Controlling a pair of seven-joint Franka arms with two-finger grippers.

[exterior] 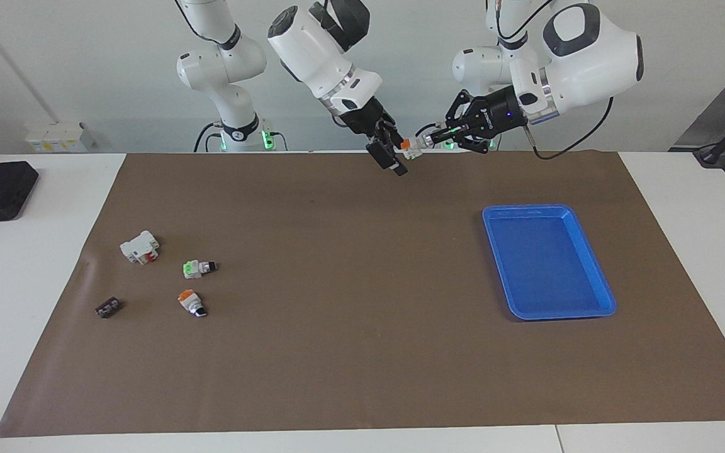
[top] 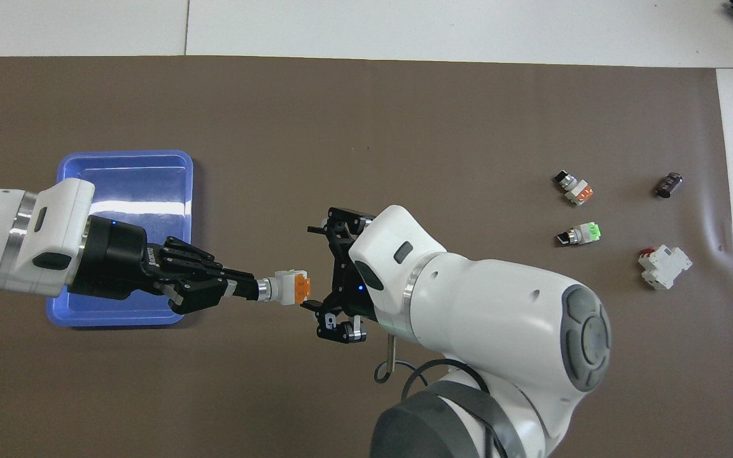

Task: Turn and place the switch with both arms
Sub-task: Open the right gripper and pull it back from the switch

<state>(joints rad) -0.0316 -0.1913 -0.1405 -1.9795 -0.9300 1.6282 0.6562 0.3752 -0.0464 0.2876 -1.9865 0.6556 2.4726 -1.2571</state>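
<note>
The switch (top: 290,287) (exterior: 410,148) hangs in the air over the brown mat, lying level, its orange end pointing at the right gripper. My left gripper (top: 245,288) (exterior: 428,139) is shut on its black knob end. The right gripper (top: 323,280) (exterior: 389,160) stands open just off the orange end, with a small gap between them and nothing in its jaws. Both hands are up over the middle of the mat.
A blue tray (exterior: 545,264) (top: 125,172) lies toward the left arm's end. At the right arm's end lie a green-ended switch (exterior: 199,268), a stubbier orange-ended switch (exterior: 191,302), a white block with red (exterior: 140,246) and a small dark part (exterior: 108,307).
</note>
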